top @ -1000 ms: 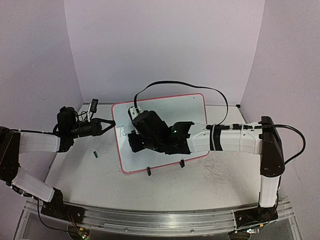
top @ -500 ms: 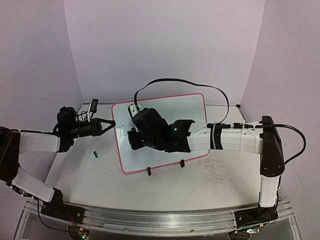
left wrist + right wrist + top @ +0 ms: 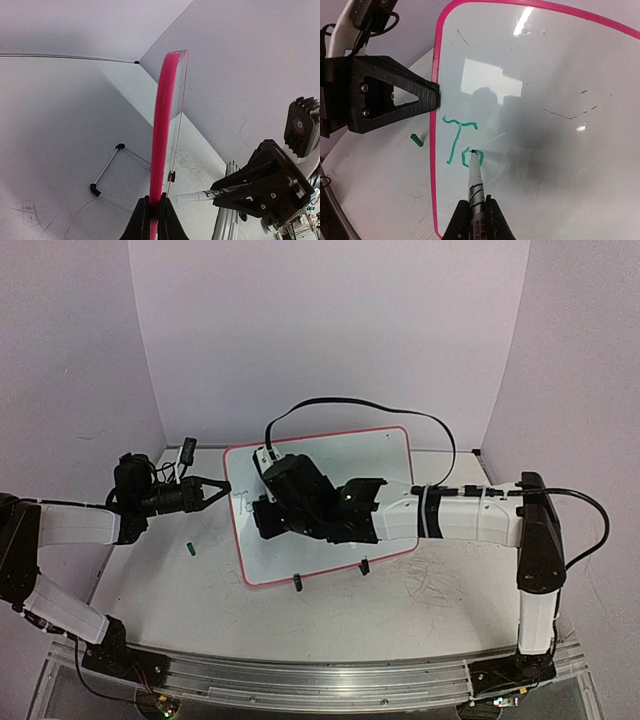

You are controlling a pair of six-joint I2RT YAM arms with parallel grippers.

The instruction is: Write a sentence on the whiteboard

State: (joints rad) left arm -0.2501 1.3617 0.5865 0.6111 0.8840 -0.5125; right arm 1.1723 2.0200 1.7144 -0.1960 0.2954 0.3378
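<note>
A pale, scuffed tabletop [image 3: 300, 610] between lilac walls carries the whiteboard [image 3: 385, 455], which stands tilted back on two black clip feet [image 3: 298, 582] at its lower edge. The left tool [image 3: 224, 490] is clamped on the whiteboard's left edge and pinches only the thin pink frame. The right tool [image 3: 476, 209] is closed around a marker pen [image 3: 475, 177], whose tip touches the whiteboard just right of that pinch. The sentence [image 3: 461, 142] is barely begun: a green "T" and a partly drawn "o" near the whiteboard's left edge, with the rest of the surface unwritten. A small green cap [image 3: 189, 549] lies to the left of the whiteboard.

Pressure looks like the main risk. If the pen pushes too hard, the whiteboard may swing about the narrow pinch or skid on its feet, and the stroke would wander. If it pushes too lightly, the tip may lift and leave gaps in the letters. The pen could also slide or twist between the fingers, since it is held well back from its tip. The line runs toward the whiteboard's right edge, where the right arm reaches across, so the wrist may smear fresh ink or let the words drift off level.
</note>
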